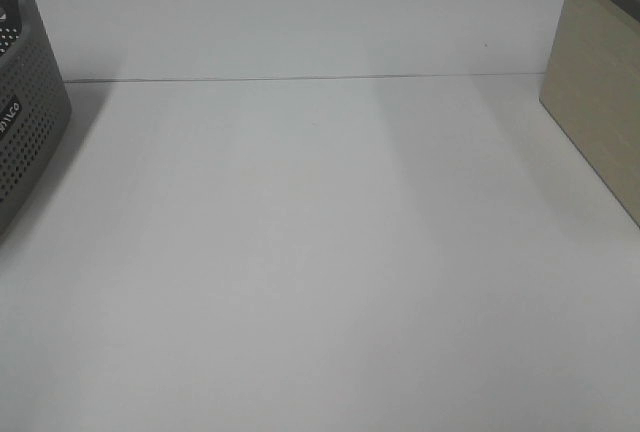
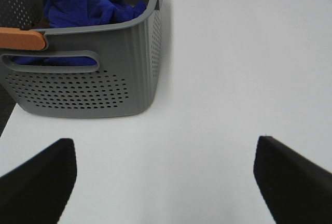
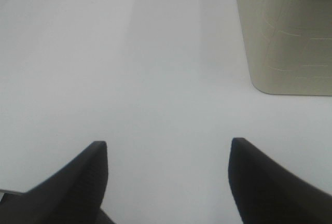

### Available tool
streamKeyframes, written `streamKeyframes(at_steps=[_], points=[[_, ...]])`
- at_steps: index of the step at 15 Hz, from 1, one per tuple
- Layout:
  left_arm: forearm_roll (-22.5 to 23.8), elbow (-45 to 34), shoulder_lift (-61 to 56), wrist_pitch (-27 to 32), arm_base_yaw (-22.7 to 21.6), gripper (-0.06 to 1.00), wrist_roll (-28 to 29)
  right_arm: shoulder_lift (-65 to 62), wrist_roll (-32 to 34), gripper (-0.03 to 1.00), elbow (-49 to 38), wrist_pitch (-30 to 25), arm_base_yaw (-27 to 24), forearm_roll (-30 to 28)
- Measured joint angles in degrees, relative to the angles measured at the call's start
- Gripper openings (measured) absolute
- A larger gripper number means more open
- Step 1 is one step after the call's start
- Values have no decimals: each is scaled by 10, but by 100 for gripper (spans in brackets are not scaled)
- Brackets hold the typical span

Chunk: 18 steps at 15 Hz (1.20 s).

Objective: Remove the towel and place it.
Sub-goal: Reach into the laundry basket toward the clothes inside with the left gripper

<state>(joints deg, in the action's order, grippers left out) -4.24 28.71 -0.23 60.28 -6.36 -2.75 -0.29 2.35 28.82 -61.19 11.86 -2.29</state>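
The towel (image 2: 88, 9), royal blue and crumpled, lies inside a grey perforated basket (image 2: 104, 73) with an orange handle grip (image 2: 21, 38), seen in the left wrist view. My left gripper (image 2: 165, 177) is open, its black fingers (image 2: 39, 182) spread wide over bare white table, short of the basket. My right gripper (image 3: 168, 177) is open too, with nothing between its dark fingers (image 3: 72, 182). In the exterior high view only the basket's edge (image 1: 25, 122) shows at the far left; the towel and both grippers are out of that view.
A beige box-like container (image 1: 595, 92) stands at the right edge of the white table (image 1: 320, 252), also the beige container (image 3: 285, 37) ahead of the right gripper. A seam (image 1: 300, 78) runs across the table's far part.
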Motion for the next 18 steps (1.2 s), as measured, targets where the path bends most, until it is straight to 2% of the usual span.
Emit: streamKeyframes(at_steps=[18], points=[[0, 0, 0, 0, 0, 87, 0, 0, 0, 66, 0, 0, 0, 0]])
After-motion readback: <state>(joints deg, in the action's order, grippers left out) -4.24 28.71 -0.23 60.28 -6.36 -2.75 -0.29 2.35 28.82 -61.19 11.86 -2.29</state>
